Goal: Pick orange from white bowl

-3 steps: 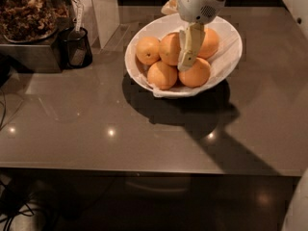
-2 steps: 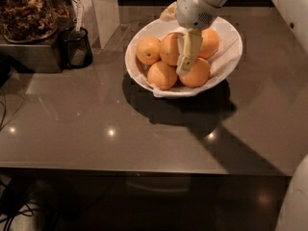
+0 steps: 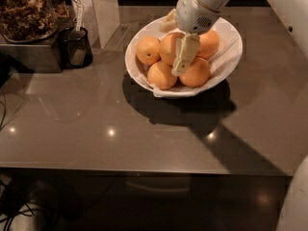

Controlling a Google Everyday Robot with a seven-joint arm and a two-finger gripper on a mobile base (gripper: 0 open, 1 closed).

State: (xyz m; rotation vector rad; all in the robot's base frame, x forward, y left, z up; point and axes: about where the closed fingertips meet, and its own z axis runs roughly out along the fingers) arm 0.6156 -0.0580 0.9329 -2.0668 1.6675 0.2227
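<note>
The white bowl (image 3: 230, 61) stands at the back middle of the dark counter, lined with white paper and holding several oranges. The large plain orange (image 3: 169, 46) lies in the bowl's middle, partly hidden by my gripper. My gripper (image 3: 176, 38) reaches down from the upper right into the bowl. It is open, with one pale finger (image 3: 185, 56) in front of that orange and the other (image 3: 168, 21) behind it. I cannot tell whether they touch it. Other oranges lie at the left (image 3: 147, 50), the front (image 3: 161, 76) and the front right (image 3: 196, 73).
A small dark cup (image 3: 77, 47) with a utensil stands left of the bowl, beside a dark tray with a container of brown dried bits (image 3: 26, 13). A white upright block (image 3: 103, 8) stands behind. The counter's front edge (image 3: 144, 170) runs across the lower frame.
My gripper has come lower into the bowl and slightly left, so its fingers now stand on either side of the middle orange. The oranges and bowl have not moved.
</note>
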